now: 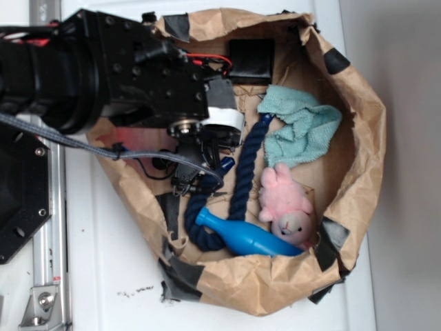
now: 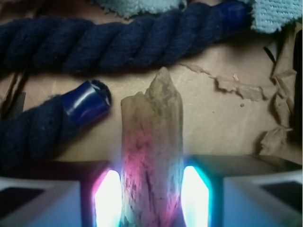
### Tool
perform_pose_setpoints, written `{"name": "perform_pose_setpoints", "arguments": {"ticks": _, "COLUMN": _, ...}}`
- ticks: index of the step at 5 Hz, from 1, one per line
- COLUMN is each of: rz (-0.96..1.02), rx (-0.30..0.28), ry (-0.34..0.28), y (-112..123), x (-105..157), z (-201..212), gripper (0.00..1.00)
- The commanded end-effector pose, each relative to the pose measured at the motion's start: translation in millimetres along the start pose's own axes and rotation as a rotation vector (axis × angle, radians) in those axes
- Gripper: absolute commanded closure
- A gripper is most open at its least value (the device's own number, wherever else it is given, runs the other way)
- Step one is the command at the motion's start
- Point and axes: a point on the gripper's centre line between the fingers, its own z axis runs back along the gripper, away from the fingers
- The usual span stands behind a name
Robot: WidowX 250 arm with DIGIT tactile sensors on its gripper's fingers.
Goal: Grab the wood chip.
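The wood chip (image 2: 152,142) is a light brown sliver with a jagged tip. In the wrist view it stands between my two glowing pads (image 2: 108,196), which press against its sides. My gripper (image 2: 151,196) is shut on it, over the brown paper floor (image 2: 222,123). In the exterior view my gripper (image 1: 196,176) points down inside the paper nest, left of the dark blue rope (image 1: 244,172). The chip itself is hidden under the gripper there.
The dark blue rope (image 2: 118,40) runs just beyond the chip, and its capped end (image 2: 85,104) lies to the left. A teal cloth (image 1: 303,131), a pink plush (image 1: 286,203) and a blue bowling pin (image 1: 248,238) lie to the right. Crumpled paper walls (image 1: 358,138) ring the area.
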Motion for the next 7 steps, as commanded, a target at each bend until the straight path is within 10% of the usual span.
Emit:
{"name": "perform_pose_setpoints", "arguments": {"ticks": 1, "rz": 0.041, "rx": 0.035, "ry": 0.01, "y": 5.0, "x": 2.2, "z": 9.3, "gripper": 1.0}}
{"name": "perform_pose_setpoints", "arguments": {"ticks": 3, "rz": 0.091, "rx": 0.027, "ry": 0.011, "y": 9.9, "x": 5.6, "z": 25.6, "gripper": 1.0}}
{"name": "perform_pose_setpoints", "arguments": {"ticks": 5, "rz": 0.324, "rx": -0.098, "ry": -0.042, "y": -14.0, "x": 11.4, "z": 127.4, "gripper": 1.0}}
{"name": "perform_pose_setpoints", "arguments": {"ticks": 7, "rz": 0.373, "rx": -0.03, "ry": -0.005, "y": -19.4, "x": 36.7, "z": 165.0, "gripper": 1.0}}
